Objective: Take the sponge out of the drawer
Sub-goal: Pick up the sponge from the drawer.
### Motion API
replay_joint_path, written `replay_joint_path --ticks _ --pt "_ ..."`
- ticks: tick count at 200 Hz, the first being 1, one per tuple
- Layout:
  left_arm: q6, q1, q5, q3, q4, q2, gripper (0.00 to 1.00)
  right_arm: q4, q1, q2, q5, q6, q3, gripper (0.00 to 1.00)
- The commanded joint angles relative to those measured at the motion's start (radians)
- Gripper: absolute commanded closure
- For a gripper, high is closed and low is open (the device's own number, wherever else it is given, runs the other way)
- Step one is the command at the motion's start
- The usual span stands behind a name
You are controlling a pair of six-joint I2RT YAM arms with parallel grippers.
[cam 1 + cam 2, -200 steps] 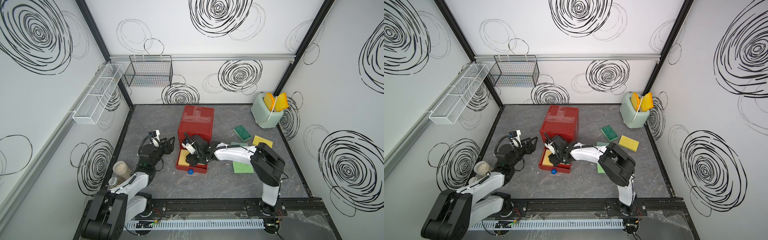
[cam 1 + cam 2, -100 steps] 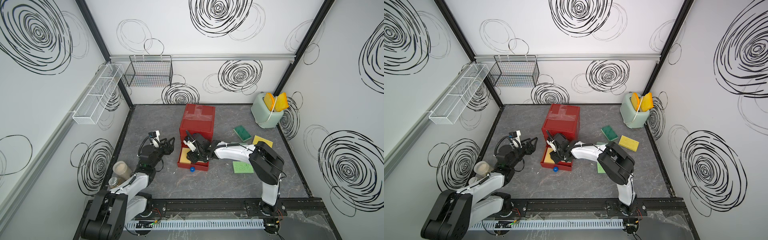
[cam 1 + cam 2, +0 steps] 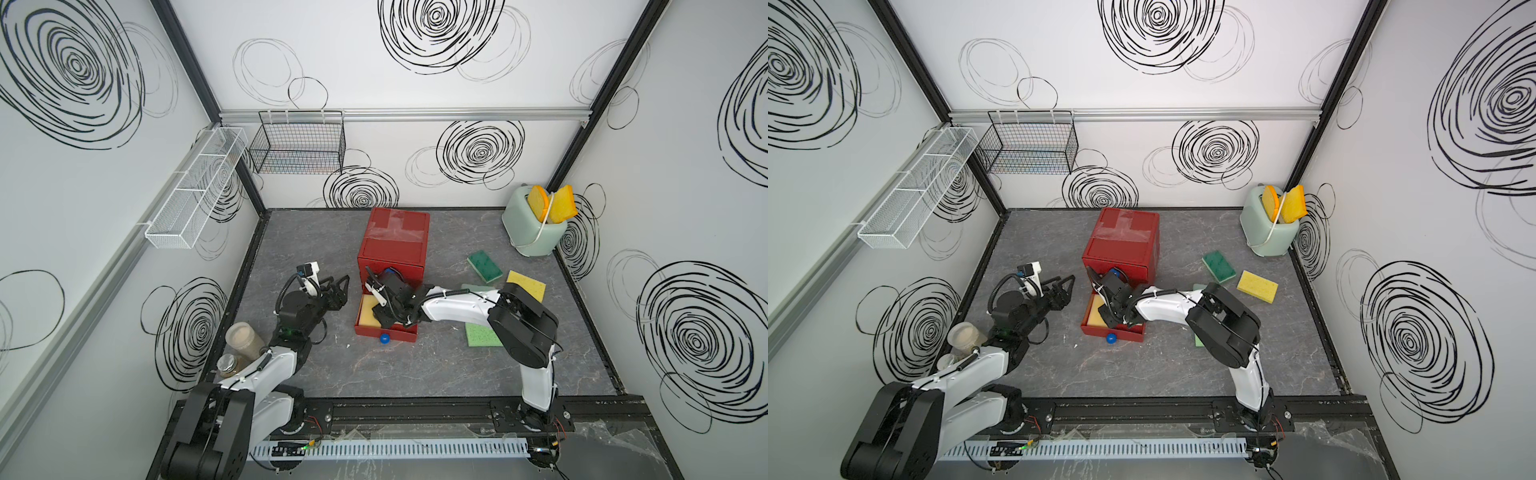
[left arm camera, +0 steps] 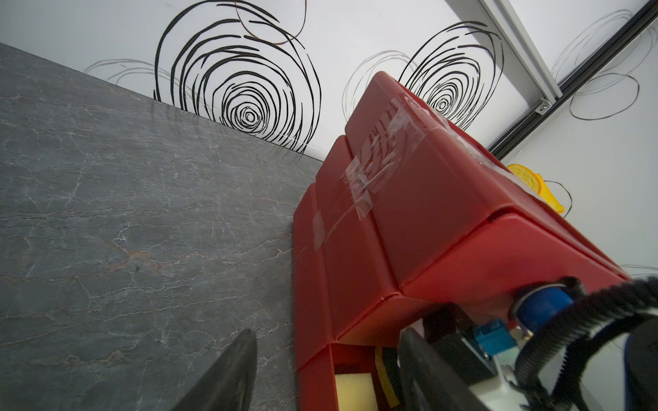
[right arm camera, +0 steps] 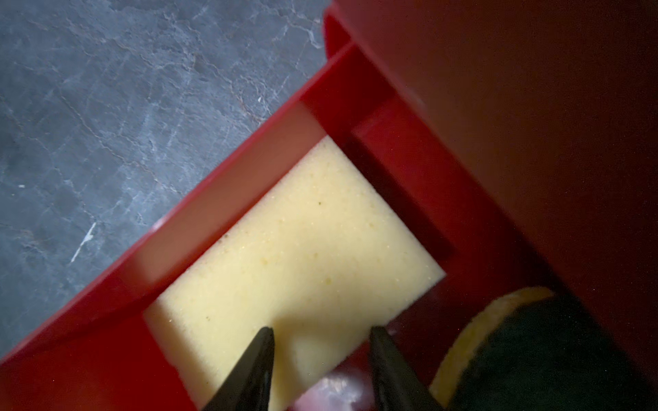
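Sponge (image 5: 295,256), pale yellow, lies flat in the open red drawer (image 3: 386,331) of the cabinet (image 3: 395,245) on the bench (image 3: 415,365). Right tool (image 5: 320,331) hangs just over one end of it, jaws apart, gripping nothing. Left tool (image 3: 341,291) hovers beside the cabinet, released and empty.

I see the cabinet (image 3: 395,241) standing mid-bench (image 3: 415,374), its bottom drawer (image 3: 386,332) pulled out toward the front, with the sponge (image 3: 368,318) lying in its left half and the right end effector (image 5: 322,332) just above that sponge. The left end effector (image 3: 344,291) sits just left of the drawer, two jars (image 3: 243,338) stand at the front-left beside its arm, and loose sponges (image 3: 484,267) lie right of the cabinet, before a bucket (image 3: 532,237) in the back-right corner. A basket (image 3: 299,149) hangs on the back wall, a rack (image 3: 195,195) on the left wall.
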Motion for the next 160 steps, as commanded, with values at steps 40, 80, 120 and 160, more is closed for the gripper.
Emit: replay_joint_path --ticks 40,80,120,160 --pt "0.009 0.008 0.006 -0.010 0.054 -0.013 0.33 -0.084 0.019 0.101 0.020 -0.044 -0.014 0.75" --pt "0.012 0.009 0.004 -0.010 0.051 -0.012 0.33 -0.065 0.019 0.079 -0.012 -0.042 -0.022 1.00" --pt "0.014 0.010 -0.003 -0.010 0.046 -0.021 0.33 -0.094 0.032 -0.021 -0.062 -0.056 0.000 1.00" --pt "0.014 0.010 -0.004 -0.008 0.049 -0.015 0.33 -0.150 0.047 -0.159 -0.089 -0.096 0.038 1.00"
